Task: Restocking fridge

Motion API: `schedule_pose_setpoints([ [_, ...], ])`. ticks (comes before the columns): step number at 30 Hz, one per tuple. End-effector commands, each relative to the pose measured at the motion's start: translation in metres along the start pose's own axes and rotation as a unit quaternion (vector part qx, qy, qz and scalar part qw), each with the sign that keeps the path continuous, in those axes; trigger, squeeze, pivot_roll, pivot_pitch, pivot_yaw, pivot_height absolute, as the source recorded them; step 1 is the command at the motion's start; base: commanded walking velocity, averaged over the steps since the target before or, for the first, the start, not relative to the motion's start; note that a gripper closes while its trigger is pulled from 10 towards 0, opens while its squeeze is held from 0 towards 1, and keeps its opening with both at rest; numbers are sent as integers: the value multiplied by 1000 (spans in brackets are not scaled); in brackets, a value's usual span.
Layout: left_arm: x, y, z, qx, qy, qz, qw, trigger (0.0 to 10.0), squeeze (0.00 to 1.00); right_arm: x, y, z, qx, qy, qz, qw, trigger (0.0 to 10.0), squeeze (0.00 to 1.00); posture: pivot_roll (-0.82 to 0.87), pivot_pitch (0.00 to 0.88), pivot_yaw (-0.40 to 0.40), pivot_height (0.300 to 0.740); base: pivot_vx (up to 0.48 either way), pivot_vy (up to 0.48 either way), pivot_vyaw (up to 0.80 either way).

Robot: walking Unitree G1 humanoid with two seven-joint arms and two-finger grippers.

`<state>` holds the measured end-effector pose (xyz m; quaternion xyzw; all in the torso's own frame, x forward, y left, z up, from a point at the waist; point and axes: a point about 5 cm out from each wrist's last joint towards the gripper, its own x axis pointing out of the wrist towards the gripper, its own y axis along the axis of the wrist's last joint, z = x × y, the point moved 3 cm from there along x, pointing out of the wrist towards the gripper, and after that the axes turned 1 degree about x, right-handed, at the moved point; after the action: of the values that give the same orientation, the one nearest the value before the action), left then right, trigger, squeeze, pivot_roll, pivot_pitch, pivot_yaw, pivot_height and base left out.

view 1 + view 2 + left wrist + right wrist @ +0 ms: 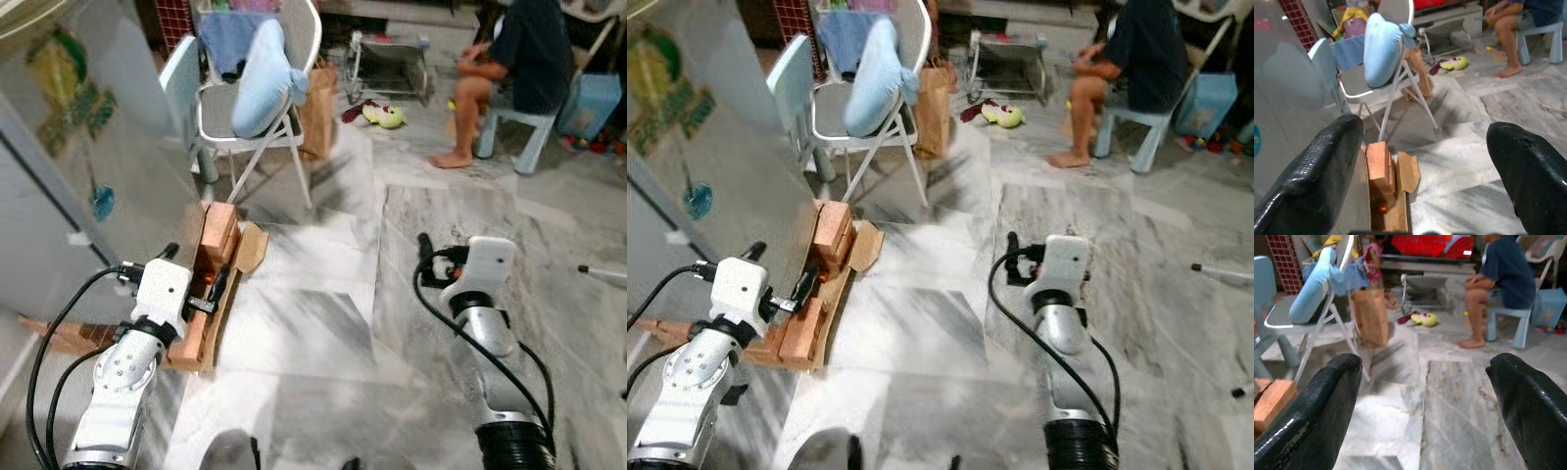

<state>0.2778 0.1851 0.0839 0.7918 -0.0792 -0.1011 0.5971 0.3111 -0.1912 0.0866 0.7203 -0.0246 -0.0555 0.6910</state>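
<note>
The grey fridge [88, 176] rises on my left, its door shut and dotted with magnets. Beside its base my left gripper [214, 294] hangs low over a stack of red bricks [217, 230]. In the left wrist view its fingers [1322, 171] are spread wide with nothing between them. My right gripper [426, 253] hovers above the marble floor [323, 333], well away from the fridge. It is open too, and its fingers [1327, 401] hold nothing. No item to stock can be made out.
A folding chair [294, 122] with a light-blue cushion [265, 78] stands ahead, a brown paper bag [318, 108] beside it. A person [519, 59] sits on a small stool at the far right. Cardboard [253, 250] lies by the bricks. A toy [387, 116] lies on the floor.
</note>
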Motion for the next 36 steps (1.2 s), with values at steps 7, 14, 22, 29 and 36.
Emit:
schedule_pose_setpoints([
  [7, -3, -3, -6, -12, 16, -12, 1000, 10000, 0, 1, 4, -4, -3, 1, 8, 1000, 10000, 0, 45, 105, -69, 740, 447, 75, 0],
  [14, -6, -10, -13, -21, 41, -22, 999, 10000, 0, 1, 2, -1, -24, -6, 1, 1000, 10000, 0, 38, 103, -75, 740, 47, 440, 0],
  [22, -14, -17, -25, -52, 91, -38, 994, 10000, 0, 1, 4, 0, -37, -4, 3, 999, 10000, 0, 40, 100, -84, 740, 0, 300, 0],
  [29, -26, -24, -36, -69, 124, -54, 988, 10000, 0, -3, 6, 4, -17, 0, 6, 1000, 10000, 0, 51, 105, -94, 740, 0, 0, 0],
  [36, -23, -18, -53, -54, 168, -38, 984, 10000, 0, -14, 9, -1, -19, 20, 18, 999, 10000, 0, 42, 106, -98, 740, 0, 0, 0],
])
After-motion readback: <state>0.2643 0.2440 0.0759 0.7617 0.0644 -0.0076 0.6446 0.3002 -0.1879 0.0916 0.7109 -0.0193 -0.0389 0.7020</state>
